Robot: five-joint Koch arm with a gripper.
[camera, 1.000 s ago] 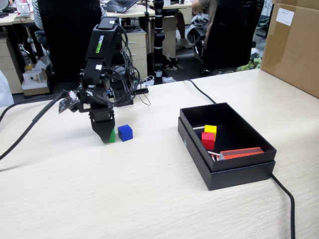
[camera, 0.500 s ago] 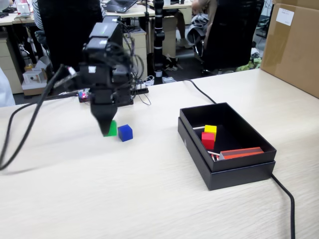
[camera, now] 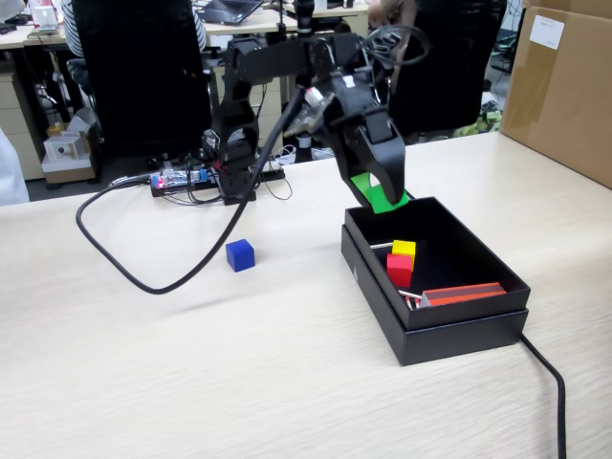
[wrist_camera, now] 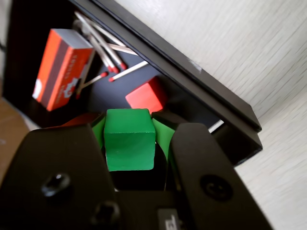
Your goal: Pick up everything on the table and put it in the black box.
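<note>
We see the gripper (camera: 385,196) pinching the green cube (wrist_camera: 129,138) between its jaws, hanging above the far left corner of the black box (camera: 449,330). Inside the box lie the red cube (camera: 399,269), the yellow cube (camera: 404,250), loose matches (wrist_camera: 103,43) and an orange matchbox (wrist_camera: 56,67). The blue cube (camera: 240,254) sits on the desk (camera: 191,373), well left of the box.

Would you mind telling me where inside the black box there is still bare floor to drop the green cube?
The gripper holds the green cube over the black box. Its far end, behind the yellow cube and red cube, looks bare, as does the strip along the right wall. The near end is crowded: matchbox and loose matches.
</note>
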